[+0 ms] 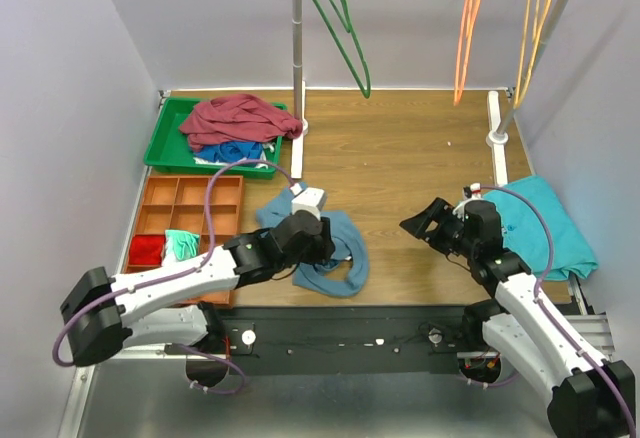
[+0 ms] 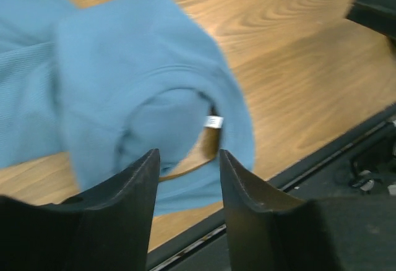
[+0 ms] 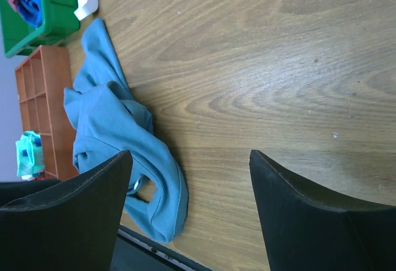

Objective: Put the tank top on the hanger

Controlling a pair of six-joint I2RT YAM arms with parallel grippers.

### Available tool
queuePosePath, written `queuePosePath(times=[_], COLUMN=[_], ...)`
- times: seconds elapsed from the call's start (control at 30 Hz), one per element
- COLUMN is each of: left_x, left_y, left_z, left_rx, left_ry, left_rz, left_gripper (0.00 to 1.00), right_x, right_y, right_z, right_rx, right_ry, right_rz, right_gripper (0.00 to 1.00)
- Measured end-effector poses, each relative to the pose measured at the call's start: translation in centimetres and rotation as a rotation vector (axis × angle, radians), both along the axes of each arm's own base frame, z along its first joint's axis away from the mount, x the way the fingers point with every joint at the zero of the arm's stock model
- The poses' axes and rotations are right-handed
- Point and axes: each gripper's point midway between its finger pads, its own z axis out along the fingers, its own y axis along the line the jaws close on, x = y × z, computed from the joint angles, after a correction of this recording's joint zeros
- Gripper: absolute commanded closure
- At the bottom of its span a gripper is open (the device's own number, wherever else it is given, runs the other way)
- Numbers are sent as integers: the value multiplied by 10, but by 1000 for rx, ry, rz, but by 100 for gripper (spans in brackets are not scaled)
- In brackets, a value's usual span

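The slate-blue tank top (image 1: 345,263) lies crumpled on the wooden table near its front edge. It also shows in the left wrist view (image 2: 124,73) and the right wrist view (image 3: 114,129). My left gripper (image 1: 325,246) is open and empty just over the top; its jaws (image 2: 187,159) stand apart above a strap loop with a white label. My right gripper (image 1: 420,223) is open and empty to the right of the top, apart from it, with bare table and part of the top showing between its jaws (image 3: 190,154). The dark-green hanger (image 1: 345,28) hangs by its hook at the back.
An orange hanger (image 1: 465,33) and a yellow hanger (image 1: 535,23) hang at the back right. A green bin (image 1: 165,148) holds a maroon garment (image 1: 240,116). An orange compartment tray (image 1: 185,201) stands at the left, a folded teal cloth (image 1: 550,223) at the right, and a metal pole (image 1: 297,48) behind.
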Motion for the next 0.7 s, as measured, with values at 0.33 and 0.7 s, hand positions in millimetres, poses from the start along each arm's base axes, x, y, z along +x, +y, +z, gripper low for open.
queuePosePath(times=[0.33,0.7], left_x=[-28,-32], left_y=[-45,-76], left_z=[-56,-88], left_rx=[131,143], left_ry=[61,129], left_rz=[-123,-178], left_gripper=[41,100], right_x=[1,-2], right_y=[3,9], right_z=[-2,-9], right_rx=[2,4], right_ry=[-4,15], right_rz=[7,27], right_gripper=[20,20])
